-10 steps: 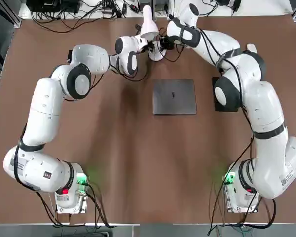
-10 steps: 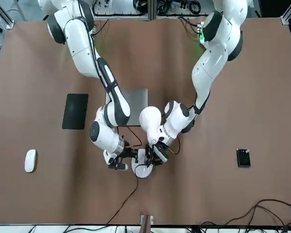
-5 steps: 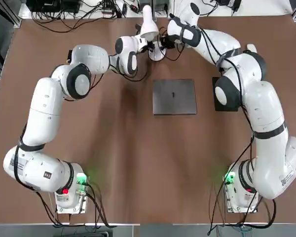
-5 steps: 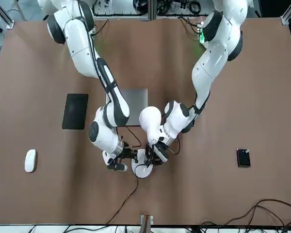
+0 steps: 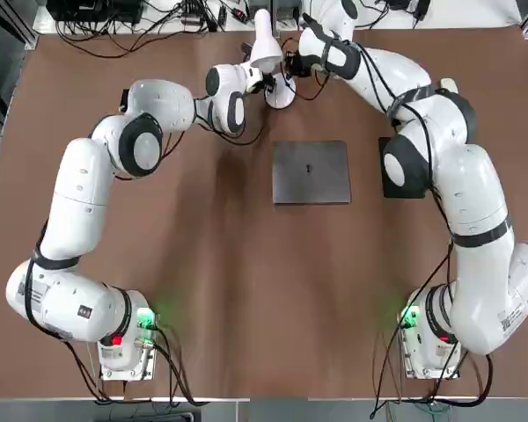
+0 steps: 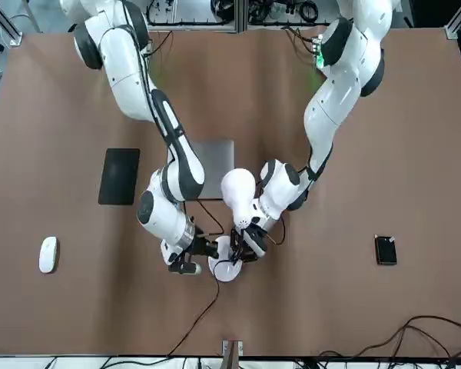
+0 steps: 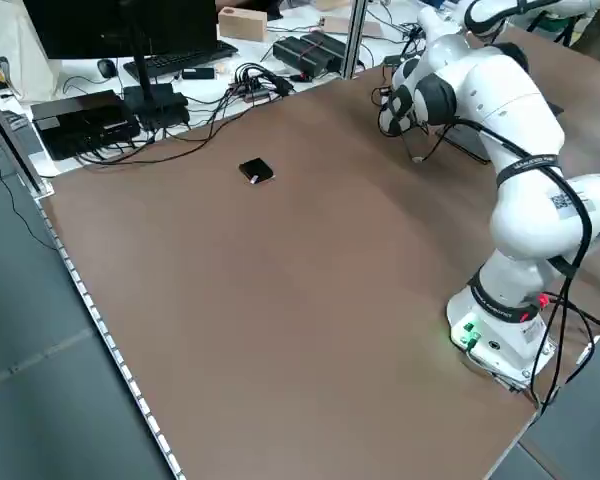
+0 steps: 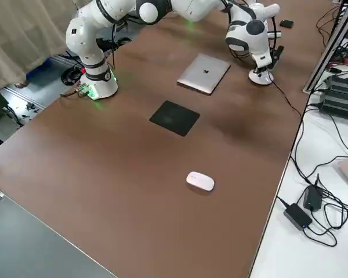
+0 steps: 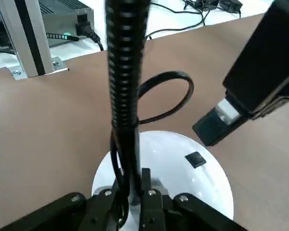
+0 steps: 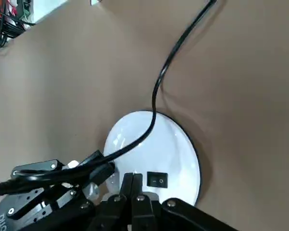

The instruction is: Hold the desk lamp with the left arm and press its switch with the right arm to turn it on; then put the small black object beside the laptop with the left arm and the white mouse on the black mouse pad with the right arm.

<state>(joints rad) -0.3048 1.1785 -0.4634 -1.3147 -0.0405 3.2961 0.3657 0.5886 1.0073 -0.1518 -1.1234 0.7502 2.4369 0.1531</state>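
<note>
The white desk lamp stands at the table's far middle on its round base (image 5: pixel 279 95) (image 6: pixel 224 265). My left gripper (image 5: pixel 262 81) (image 9: pixel 130 185) is shut on the lamp's black ribbed neck (image 9: pixel 125 77) just above the base. My right gripper (image 5: pixel 288 66) (image 10: pixel 133 182) is shut with nothing in it and hovers by the base's rim, close to the black switch (image 10: pixel 158 180) (image 9: pixel 196 159). The small black object (image 6: pixel 385 249) (image 7: pixel 256 171) lies far out on my left side. The white mouse (image 6: pixel 48 254) (image 8: pixel 200 180) lies far out on my right side. The black mouse pad (image 6: pixel 119 176) lies bare.
The shut grey laptop (image 5: pixel 311 171) (image 8: pixel 203 73) lies mid-table, with the mouse pad (image 8: pixel 174 117) to its right. The lamp's black cord (image 10: pixel 173 53) runs off the far edge. Cables and boxes (image 7: pixel 140 95) line the bench beyond the table.
My right gripper has drawn back a little from the lamp base toward the table's far edge. The left gripper keeps its hold on the neck, and the lamp has not moved.
</note>
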